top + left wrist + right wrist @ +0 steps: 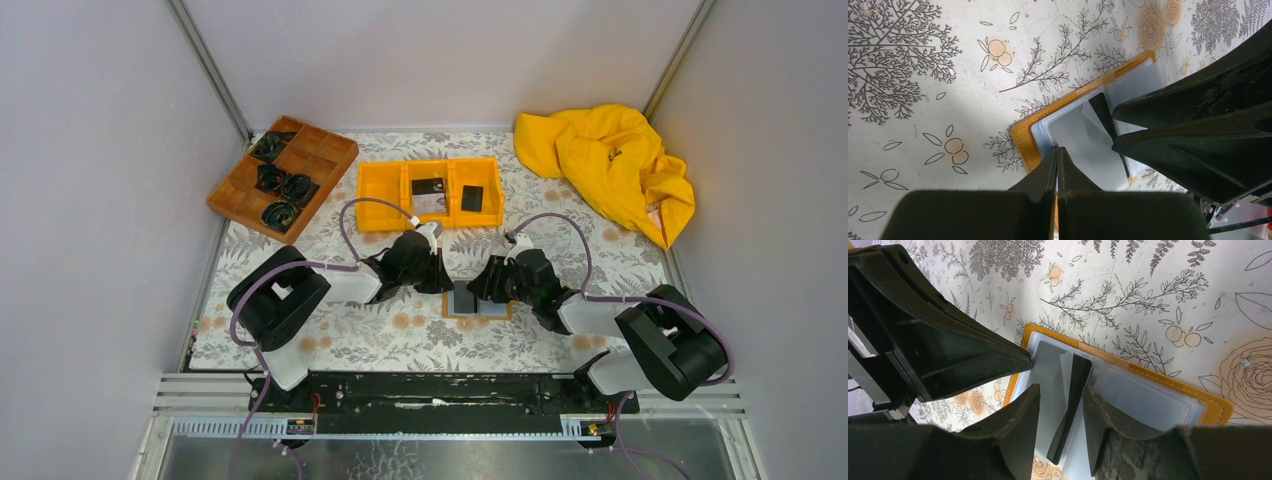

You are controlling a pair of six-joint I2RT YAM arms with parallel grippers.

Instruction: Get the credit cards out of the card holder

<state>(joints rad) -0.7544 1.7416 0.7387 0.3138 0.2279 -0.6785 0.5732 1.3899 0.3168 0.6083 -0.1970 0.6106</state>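
Right tool [1061, 391] half spread astride black card [1078, 377], left tool [1057, 151] pressed together on card holder [1154, 373]

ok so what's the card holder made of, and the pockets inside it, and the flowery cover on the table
card holder: looks like tan-orange leather or faux leather, smooth and matte, with a stitched line along its edge.
pockets: likely soft plastic, frosted grey and see-through, with a slight sheen; layered edges show through.
table cover: matte printed floral sheet; cloth or vinyl, can't tell.
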